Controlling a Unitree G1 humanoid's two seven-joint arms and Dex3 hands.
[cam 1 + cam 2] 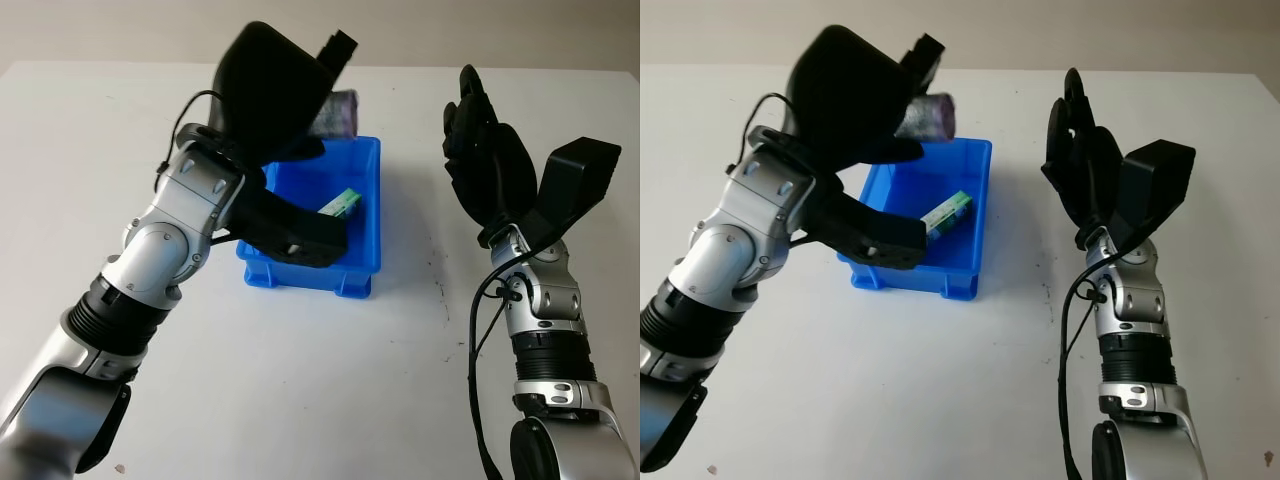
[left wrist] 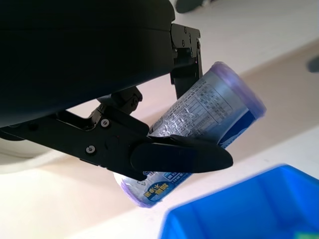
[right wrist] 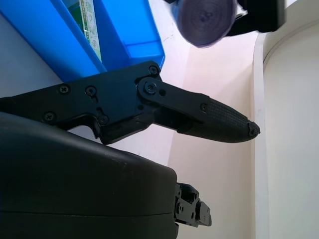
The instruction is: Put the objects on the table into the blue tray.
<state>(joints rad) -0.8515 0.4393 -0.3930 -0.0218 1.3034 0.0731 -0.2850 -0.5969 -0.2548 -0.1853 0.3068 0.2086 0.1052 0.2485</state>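
My left hand [image 1: 300,110] is raised over the far end of the blue tray [image 1: 365,250] and is shut on a purple-capped cylinder with a printed label [image 2: 209,117], held on its side above the tray's far rim. The same cylinder [image 1: 930,115] pokes out past the hand, and its round purple end [image 3: 207,20] faces the right wrist camera. A green and white packet [image 1: 340,204] lies inside the tray. My right hand [image 1: 485,160] is open, held upright to the right of the tray, apart from it.
The white table [image 1: 300,380] runs wide on all sides of the tray. A black cable [image 1: 480,330] loops beside my right forearm. A few small dark specks mark the table right of the tray.
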